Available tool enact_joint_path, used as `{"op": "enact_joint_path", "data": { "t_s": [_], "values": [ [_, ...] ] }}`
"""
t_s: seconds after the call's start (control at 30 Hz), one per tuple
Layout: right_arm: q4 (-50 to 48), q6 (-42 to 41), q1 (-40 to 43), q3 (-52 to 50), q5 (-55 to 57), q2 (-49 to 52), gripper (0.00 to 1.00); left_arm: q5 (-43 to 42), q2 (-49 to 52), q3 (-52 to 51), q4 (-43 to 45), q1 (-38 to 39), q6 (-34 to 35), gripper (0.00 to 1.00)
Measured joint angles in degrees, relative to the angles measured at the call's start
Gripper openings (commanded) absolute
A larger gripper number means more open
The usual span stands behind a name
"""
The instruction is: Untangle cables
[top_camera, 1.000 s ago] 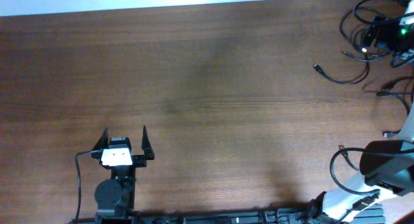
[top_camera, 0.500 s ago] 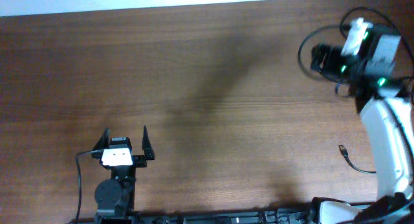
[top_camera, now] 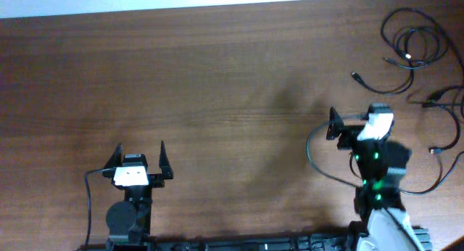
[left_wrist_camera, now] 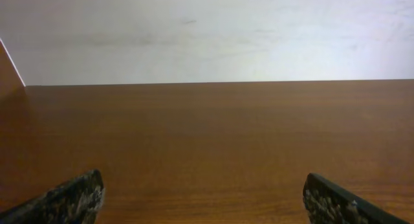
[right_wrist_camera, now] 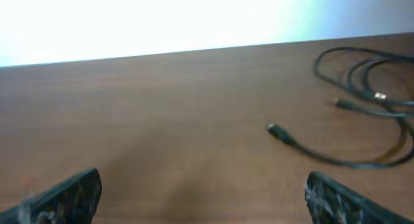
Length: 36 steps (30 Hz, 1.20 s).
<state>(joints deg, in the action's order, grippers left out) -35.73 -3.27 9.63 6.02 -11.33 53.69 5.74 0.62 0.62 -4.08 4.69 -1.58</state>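
**Cables piled in the upper right, both end effectors spread wide**

Closest in, along the bottom edge of the overhead view, the left end effector (top_camera: 141, 148) sits at lower left. Its two fingers are apart with just bare worktop (top_camera: 217, 84) between them, and a black wire (top_camera: 88, 189) curls off its left side. Its own wrist view shows the same thing: dark fingertips (left_wrist_camera: 71, 198) in the two bottom corners, wood grain between them, and a pale wall (left_wrist_camera: 207, 30) across the top.

At lower right of the overhead view is the right arm (top_camera: 377, 178). It's kinda blurry, with green lights (top_camera: 375, 160) glowing on it and a thin black wire loop (top_camera: 310, 153) hanging off its left side. The right end effector (right_wrist_camera: 203, 185) is apart too. In its wrist view the fingers sit wide in the bottom corners, gripping nothing.

Further up, the cables (top_camera: 413, 42) lie flat on the worktop in the upper right corner of the overhead frame. There's a bunch of loose overlapping loops near the top. Just below that, one cord curves out with its plug (right_wrist_camera: 275, 129) pointing left, and a few more strands trail down the right edge. I can't tell which loops cross over which.

Only plain wood lies between the right end effector and that nearest plug. The left end effector is well apart from the whole pile.
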Motion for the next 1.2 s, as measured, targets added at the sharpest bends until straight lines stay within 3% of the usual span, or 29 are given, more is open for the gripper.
{"op": "enact_joint_path", "data": {
  "t_s": [0.17, 0.37, 0.53, 0.73, 1.2],
  "values": [
    [-2.5, 0.0, 0.0, -5.4, -0.6, -5.6, 0.99, 0.0, 0.0, 0.0, 0.0, 0.0, 0.0, 0.99],
    [18.6, 0.0, 0.0, -5.4, -0.3, -17.9, 0.99, 0.0, 0.0, 0.0, 0.0, 0.0, 0.0, 0.99],
    [38.1, 0.0, 0.0, -5.4, 1.0, -36.3, 0.99, 0.0, 0.0, 0.0, 0.0, 0.0, 0.0, 0.99],
    [39.0, 0.0, -2.2, -5.4, 1.9, -52.8, 0.99, 0.0, 0.0, 0.0, 0.0, 0.0, 0.0, 0.99],
    [39.2, 0.9, -5.1, -5.4, 3.6, -53.0, 0.99, 0.0, 0.0, 0.0, 0.0, 0.0, 0.0, 0.99]
  ]
}}
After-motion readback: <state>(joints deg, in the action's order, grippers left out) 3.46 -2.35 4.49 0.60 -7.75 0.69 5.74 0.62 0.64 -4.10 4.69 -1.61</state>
